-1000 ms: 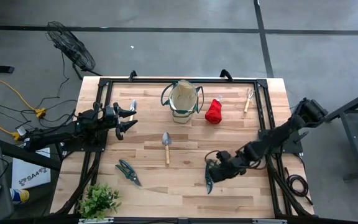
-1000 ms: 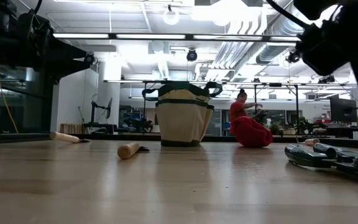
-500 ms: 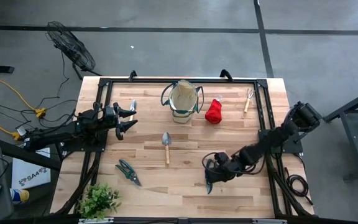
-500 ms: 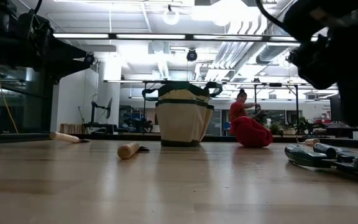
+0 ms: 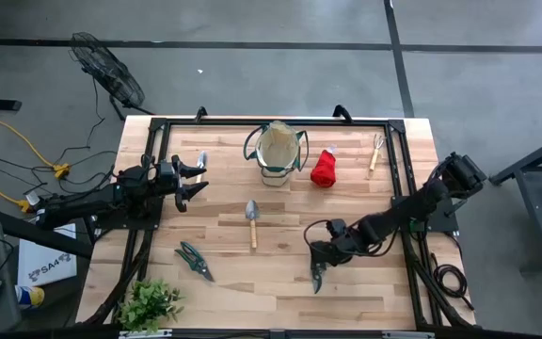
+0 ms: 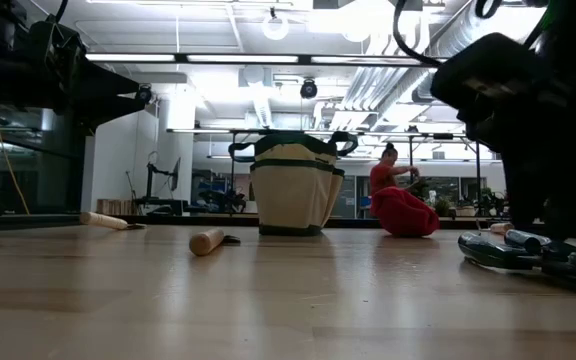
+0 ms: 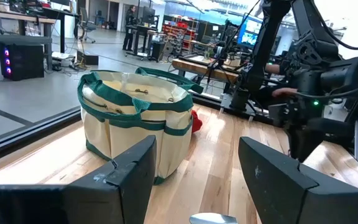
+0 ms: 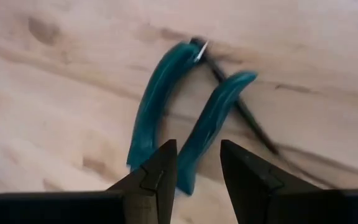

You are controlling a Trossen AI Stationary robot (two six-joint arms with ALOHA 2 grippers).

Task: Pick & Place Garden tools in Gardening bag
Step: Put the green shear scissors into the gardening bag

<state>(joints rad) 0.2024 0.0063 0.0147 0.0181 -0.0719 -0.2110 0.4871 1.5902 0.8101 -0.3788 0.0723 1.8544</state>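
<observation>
The right gripper (image 5: 322,254) has shifted in over the pruning shears (image 5: 316,275) at the table's five o'clock, fingers parted and straddling one green handle (image 8: 209,127), not yet pinching. Pickup appears imminent. The gardening bag (image 5: 278,151) stands at twelve o'clock. The left gripper (image 5: 196,180) waits spread at nine o'clock. The shears' blades are hard to make out.

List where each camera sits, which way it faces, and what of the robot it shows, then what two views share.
High: overhead, straight down; both arms, round beige canvas bag.
Low: table height, looking across into the room; dark right arm over green-handled pruning shears.
Left wrist: looks past the left hand, open, toward the bag.
Right wrist: looks down past the right hand, fingers astride one shears handle.
Shared: the left wrist and low views both show the bag.
</observation>
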